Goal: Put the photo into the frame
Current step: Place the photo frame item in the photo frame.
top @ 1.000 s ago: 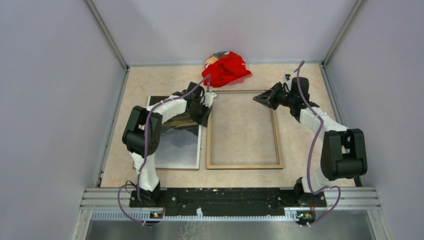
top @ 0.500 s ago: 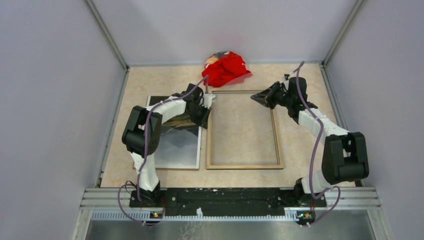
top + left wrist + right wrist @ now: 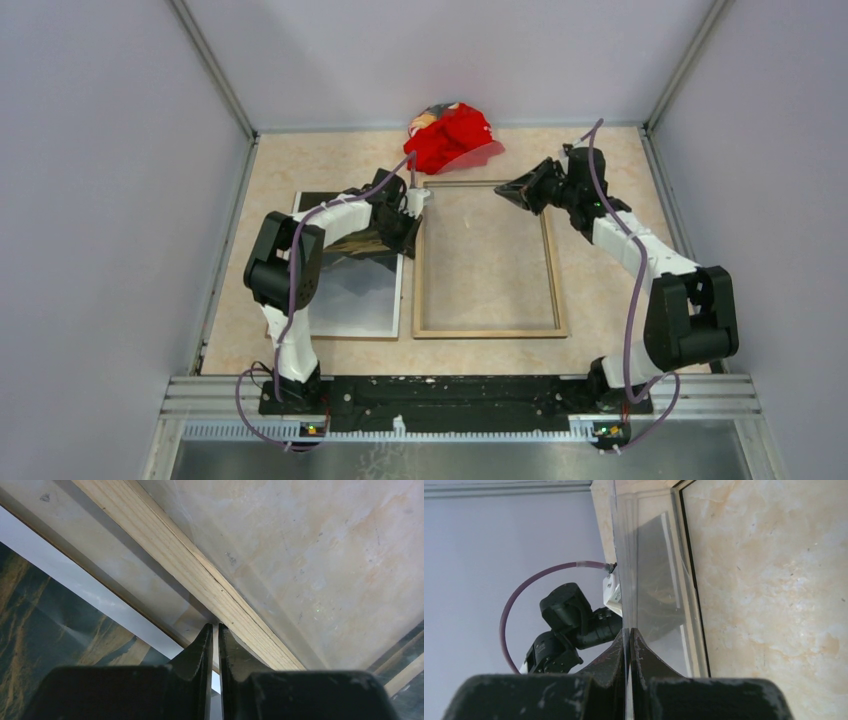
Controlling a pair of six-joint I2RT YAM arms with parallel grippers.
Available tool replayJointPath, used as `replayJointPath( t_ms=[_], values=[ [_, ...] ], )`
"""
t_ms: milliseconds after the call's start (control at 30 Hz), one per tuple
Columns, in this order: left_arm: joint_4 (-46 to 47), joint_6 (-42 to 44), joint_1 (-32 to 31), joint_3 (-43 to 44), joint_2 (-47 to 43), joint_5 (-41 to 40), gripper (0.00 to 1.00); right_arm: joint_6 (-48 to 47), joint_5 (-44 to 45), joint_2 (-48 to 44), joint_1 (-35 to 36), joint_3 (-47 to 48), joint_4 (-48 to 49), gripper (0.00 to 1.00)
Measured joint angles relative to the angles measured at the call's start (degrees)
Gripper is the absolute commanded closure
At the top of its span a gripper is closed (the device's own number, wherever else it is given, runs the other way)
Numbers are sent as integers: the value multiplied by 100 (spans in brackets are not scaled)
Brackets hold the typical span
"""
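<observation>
Pale wood frame (image 3: pixel 490 328): back up, flat on the counter (image 3: pixel 320 160), centre.
Photo (image 3: pixel 355 295): flat just left of the frame, far end under the left arm.
Left hand (image 3: pixel 215 627): fingers almost together at the frame's left rail; any grip unclear.
Right hand (image 3: pixel 629 630): pinched on a clear sheet (image 3: pixel 649 580) above the frame's far rail.
</observation>
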Motion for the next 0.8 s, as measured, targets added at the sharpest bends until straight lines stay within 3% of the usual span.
replayJointPath(
  t_ms=[800],
  values=[
    [203,-105,4,-122,-33,127,90,188,874,-479,369,238,-822,100]
  ],
)
